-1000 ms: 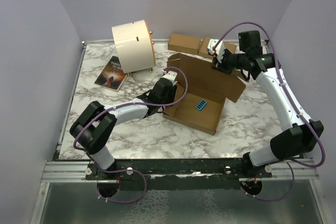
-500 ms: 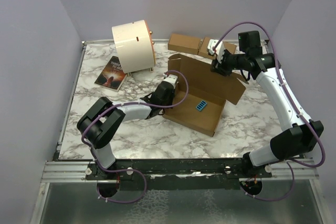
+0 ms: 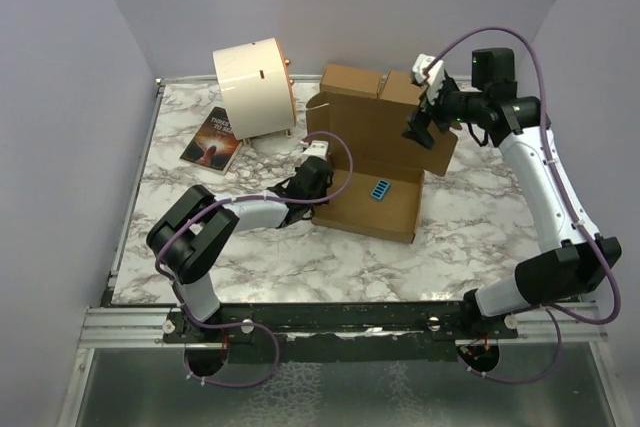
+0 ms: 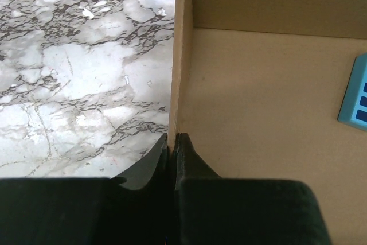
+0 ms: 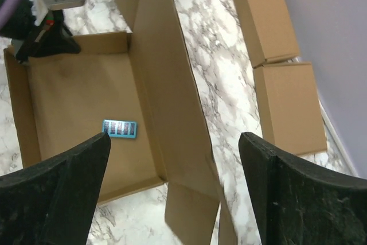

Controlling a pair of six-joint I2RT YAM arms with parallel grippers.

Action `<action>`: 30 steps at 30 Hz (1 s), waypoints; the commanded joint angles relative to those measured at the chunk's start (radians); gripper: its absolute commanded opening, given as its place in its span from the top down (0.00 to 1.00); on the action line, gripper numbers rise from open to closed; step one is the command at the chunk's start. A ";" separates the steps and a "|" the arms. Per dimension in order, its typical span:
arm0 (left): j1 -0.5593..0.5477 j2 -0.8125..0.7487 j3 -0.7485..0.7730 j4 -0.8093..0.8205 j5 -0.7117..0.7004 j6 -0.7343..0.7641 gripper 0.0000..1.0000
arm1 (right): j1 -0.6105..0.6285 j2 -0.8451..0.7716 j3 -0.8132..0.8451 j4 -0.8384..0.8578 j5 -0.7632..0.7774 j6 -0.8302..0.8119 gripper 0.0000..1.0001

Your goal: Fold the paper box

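The paper box point(image 3: 372, 209) lies open in the middle of the table, its lid point(image 3: 368, 132) standing up at the back. A small blue card point(image 3: 382, 190) lies on its floor. My left gripper point(image 3: 317, 171) is shut on the box's left side wall point(image 4: 181, 55), one finger on each side of the cardboard point(image 4: 174, 142). My right gripper point(image 3: 423, 130) hangs open above the lid's right end, touching nothing. In the right wrist view the lid point(image 5: 172, 84) and its end flap point(image 5: 192, 210) pass below the wide-apart fingers point(image 5: 174, 137).
Two small closed brown boxes point(image 3: 345, 79) point(image 3: 405, 87) sit side by side behind the lid. A cream drum point(image 3: 252, 87) stands at the back left, with a dark book point(image 3: 212, 139) in front of it. Purple walls close in the table's sides.
My right gripper has opened, let go of the lid and lifted up and right. The lid now leans farther back. My left gripper has shut on the side wall.
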 commanded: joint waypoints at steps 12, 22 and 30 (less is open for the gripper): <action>0.002 0.008 -0.056 -0.073 -0.073 -0.094 1.00 | -0.433 -0.225 -0.415 0.486 -0.449 0.300 0.00; -0.001 -0.007 -0.046 -0.108 -0.111 -0.087 1.00 | -0.434 -0.045 -0.450 0.702 -0.413 0.290 0.00; -0.009 0.001 -0.031 -0.141 -0.126 -0.082 1.00 | -0.440 0.234 -0.291 0.681 -0.353 0.579 0.00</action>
